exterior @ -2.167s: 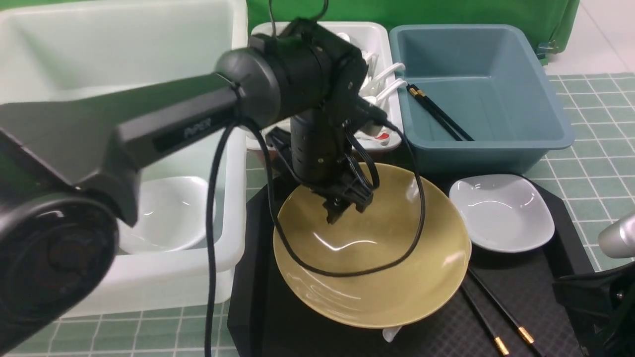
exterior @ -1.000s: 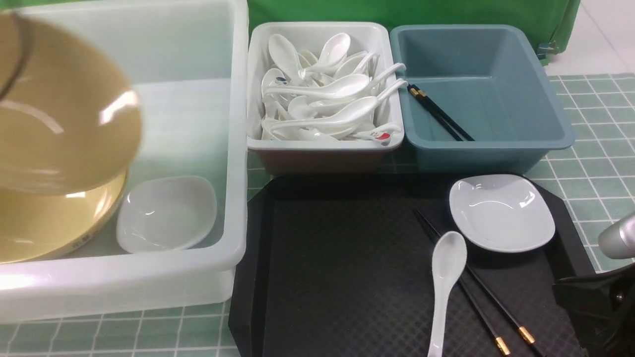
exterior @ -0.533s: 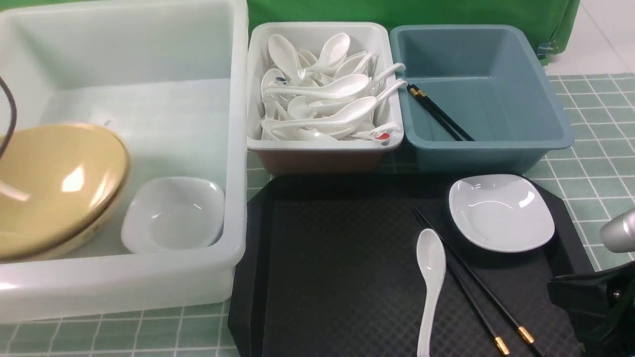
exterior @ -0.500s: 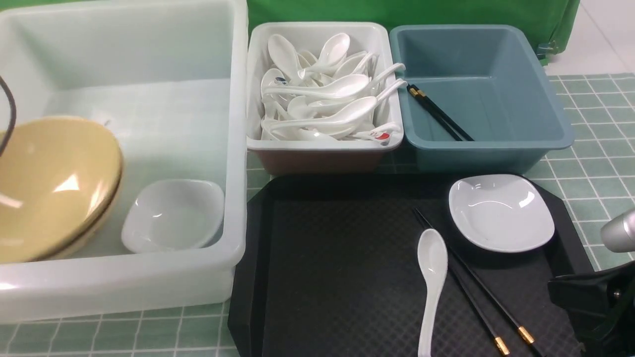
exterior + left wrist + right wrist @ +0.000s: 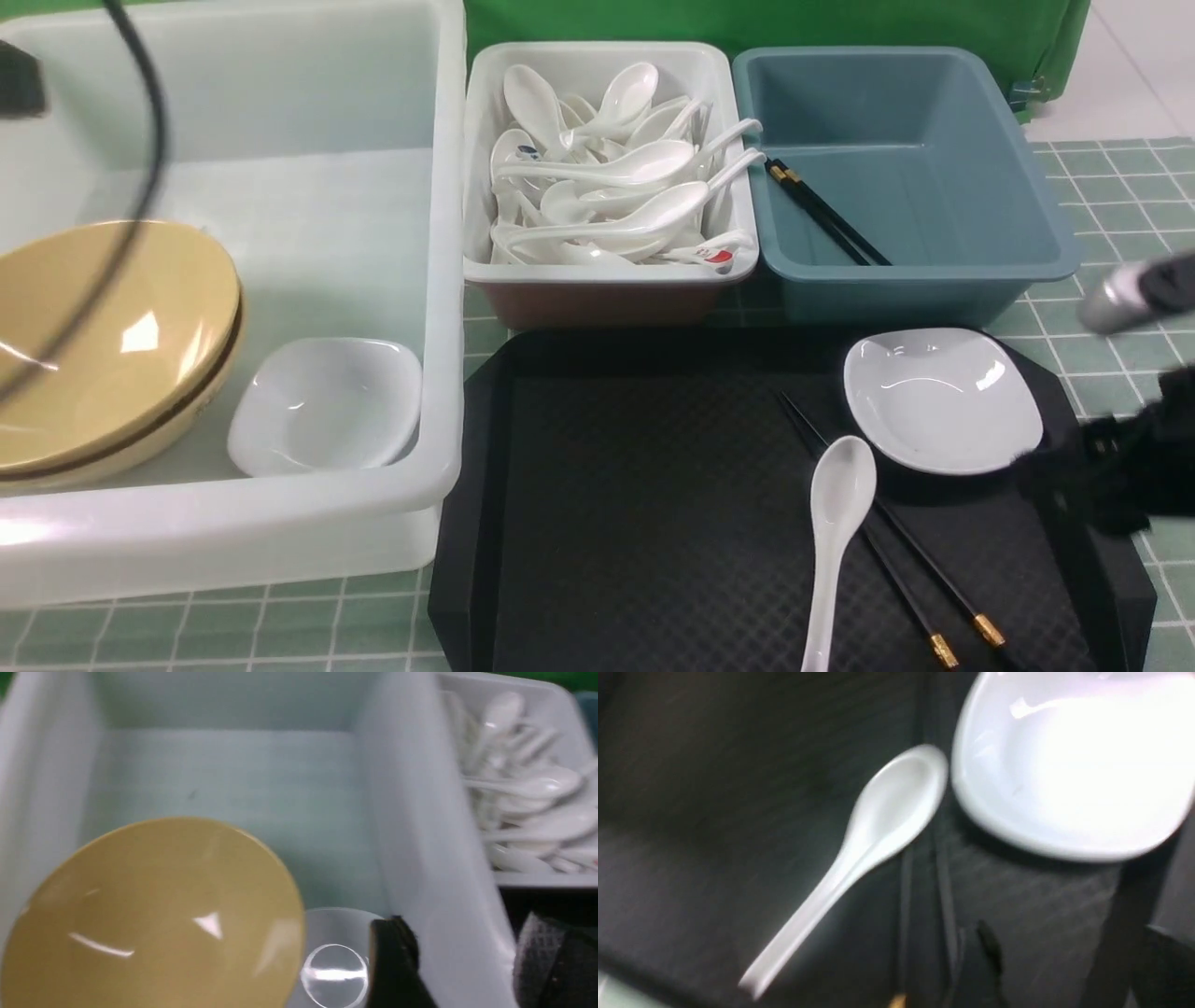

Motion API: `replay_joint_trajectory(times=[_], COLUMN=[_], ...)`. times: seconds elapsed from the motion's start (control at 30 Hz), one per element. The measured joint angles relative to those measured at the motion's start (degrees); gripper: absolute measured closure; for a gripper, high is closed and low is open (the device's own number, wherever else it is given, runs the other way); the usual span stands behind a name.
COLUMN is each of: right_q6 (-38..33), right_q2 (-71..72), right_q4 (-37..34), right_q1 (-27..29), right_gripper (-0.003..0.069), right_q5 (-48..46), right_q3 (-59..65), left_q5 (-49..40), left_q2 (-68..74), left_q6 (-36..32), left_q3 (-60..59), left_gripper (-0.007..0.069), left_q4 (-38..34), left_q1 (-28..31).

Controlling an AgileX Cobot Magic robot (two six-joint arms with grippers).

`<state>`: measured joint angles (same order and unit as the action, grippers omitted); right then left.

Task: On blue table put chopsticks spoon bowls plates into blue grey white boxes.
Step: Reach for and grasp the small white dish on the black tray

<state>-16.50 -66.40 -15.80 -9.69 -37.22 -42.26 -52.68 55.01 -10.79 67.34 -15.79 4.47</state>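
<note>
Spoon (image 5: 837, 523) lies lower right on the black tray (image 5: 635, 485), against the chopsticks (image 5: 939, 577), near a plate (image 5: 943, 401). Right jaws stand wide, empty; left jaws are half open, empty. Risk: closing there may catch a chopstick too.

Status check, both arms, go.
Left gripper open over white tub, bowls stacked inside. Right gripper open, empty, above tray. Spoon, plate, chopsticks unsorted on tray; spoon crowds chopsticks.

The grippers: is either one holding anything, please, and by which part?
Nothing is held: the left gripper and the right gripper are both open and empty.
</note>
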Motion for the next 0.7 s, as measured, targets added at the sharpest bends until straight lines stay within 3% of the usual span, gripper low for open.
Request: replay_joint_trajectory(times=[0.1, 0.2, 0.23, 0.4, 0.5, 0.6, 0.7], right_q6=[0.16, 0.16, 0.16, 0.19, 0.19, -0.21, -0.21], right_q2=[-8.53, -15.8, -16.29, -26.56, -28.3, -27.53, -24.63], right_q4=[0.2, -0.93, -0.99, -2.56, -3.03, -3.24, -3.24], right_q1=[0.46, 0.02, -0.06, -4.29, -7.58, -10.08, -9.57], right_gripper=[0.016, 0.0209, 0.0209, 0.0407, 0.0487, 0.0524, 0.0506], right_q5=[1.21, 5.77, 5.77, 12.42, 13.6, 11.96, 9.54], right_q3=[-4.6, -6.42, -6.48, -6.82, -7.14, -8.74, -10.83], left_q5=[1.12, 1.65, 1.65, 6.26, 11.01, 15.88, 19.03], left_q2=[-5.5, -10.36, -10.69, -18.98, -22.15, -24.25, -25.08], left_q6=[-0.32, -0.32, -0.32, -0.32, -0.32, -0.32, -0.32], left_q3=[-7.9, -16.32, -16.94, -30.57, -34.41, -36.6, -37.92], left_gripper=[0.058, 0.0622, 0.0623, 0.0623, 0.0623, 0.0623, 0.0623], left_q4=[1.88, 3.48, 3.56, 5.56, 6.56, 6.88, 6.88], left_q1=[-4.51, -5.95, -6.0, -6.14, -6.14, -6.14, -6.14])
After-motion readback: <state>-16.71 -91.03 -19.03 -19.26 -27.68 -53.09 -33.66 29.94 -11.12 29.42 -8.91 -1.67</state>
